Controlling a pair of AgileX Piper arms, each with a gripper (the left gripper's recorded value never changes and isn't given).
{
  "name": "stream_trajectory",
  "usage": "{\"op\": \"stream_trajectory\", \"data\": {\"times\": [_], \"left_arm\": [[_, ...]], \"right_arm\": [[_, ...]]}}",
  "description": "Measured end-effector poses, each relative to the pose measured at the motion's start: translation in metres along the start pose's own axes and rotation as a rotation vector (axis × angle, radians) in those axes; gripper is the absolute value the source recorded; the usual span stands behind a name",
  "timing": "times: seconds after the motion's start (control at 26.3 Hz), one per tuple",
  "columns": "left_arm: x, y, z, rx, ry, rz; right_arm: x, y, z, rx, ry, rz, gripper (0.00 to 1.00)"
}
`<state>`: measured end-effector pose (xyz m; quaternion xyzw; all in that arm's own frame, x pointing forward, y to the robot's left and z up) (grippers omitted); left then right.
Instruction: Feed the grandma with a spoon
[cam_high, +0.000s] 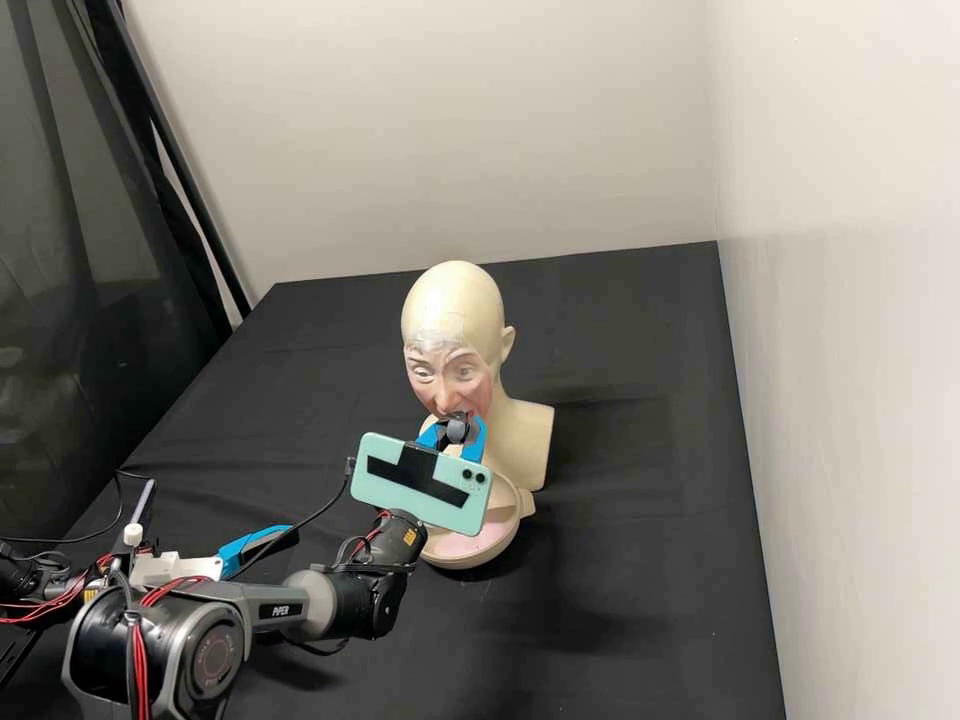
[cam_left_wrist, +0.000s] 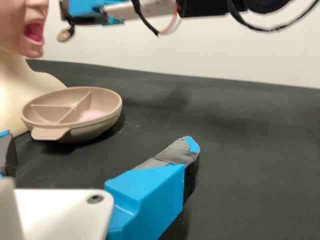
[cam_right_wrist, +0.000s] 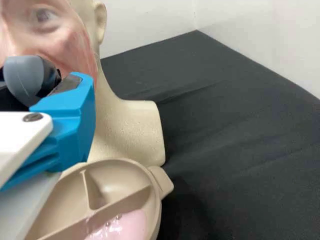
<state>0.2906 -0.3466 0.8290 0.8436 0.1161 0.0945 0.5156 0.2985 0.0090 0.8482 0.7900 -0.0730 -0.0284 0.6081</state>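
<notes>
the right gripper (cam_high: 455, 437) is clamping its two blue fingers on the grey handle of the spoon (cam_right_wrist: 26, 77), holding it raised in front of the face of the grandma head (cam_high: 452, 320). the spoon's small tip is sitting just before her open mouth (cam_left_wrist: 34, 32); whether it is touching the lips i cannot tell. a mint-green phone (cam_high: 420, 483) with black tape across its back is riding on the right arm's wrist, just behind the gripper. below the gripper the tan divided bowl (cam_left_wrist: 97, 125) is resting on the bench, just in front of the grandma head's bust, with pink food (cam_left_wrist: 91, 115) lying in one of its compartments. the grandma head, bald and pale, is standing upright about the middle of the black bench (cam_high: 620, 420), facing the near edge. the left gripper (cam_left_wrist: 97, 145) is hanging low over the bench toward the near left corner, its fingers spread apart and gripping nothing, pointing toward the divided bowl and well apart from it. red wires (cam_high: 45, 592) are trailing by the arms at that corner.
</notes>
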Motion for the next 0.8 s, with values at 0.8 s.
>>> {"op": "stream_trajectory", "data": {"times": [0.8], "left_arm": [[-0.0082, 0.002, -0.001, -0.030, 0.012, 0.088]], "right_arm": [[-0.046, -0.023, 0.007, -0.001, 0.120, 0.007, 0.00]]}}
